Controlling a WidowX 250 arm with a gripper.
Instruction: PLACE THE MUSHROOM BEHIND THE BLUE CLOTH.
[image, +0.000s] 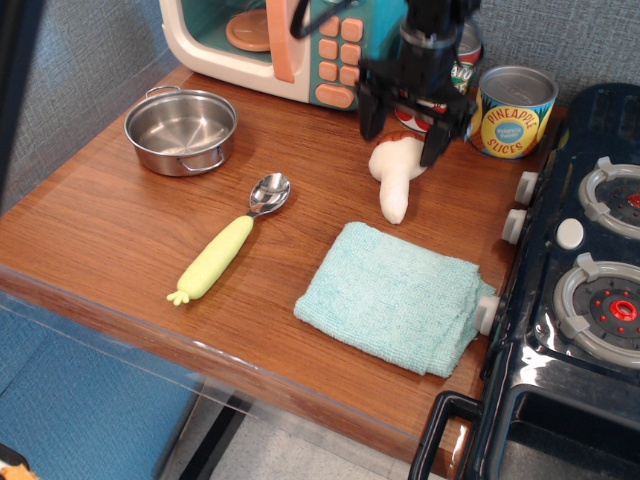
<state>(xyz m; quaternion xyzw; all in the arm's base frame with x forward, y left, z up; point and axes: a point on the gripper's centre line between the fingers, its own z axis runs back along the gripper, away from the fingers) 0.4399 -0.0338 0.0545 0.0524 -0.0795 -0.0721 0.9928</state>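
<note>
The mushroom (394, 180) lies on the wooden table just behind the blue cloth (393, 296); its cream-white stem points toward the cloth and its reddish-brown cap sits at the far end. My gripper (403, 128) hangs right above the cap with its two dark fingers spread apart, one on each side. It holds nothing. The cloth lies flat at the front right of the table.
A steel pot (181, 129) stands at the back left. A spoon with a yellow-green handle (226, 243) lies left of the cloth. A toy microwave (272, 38), a tomato can (456, 62) and a pineapple can (511, 111) line the back. A toy stove (580, 300) borders the right.
</note>
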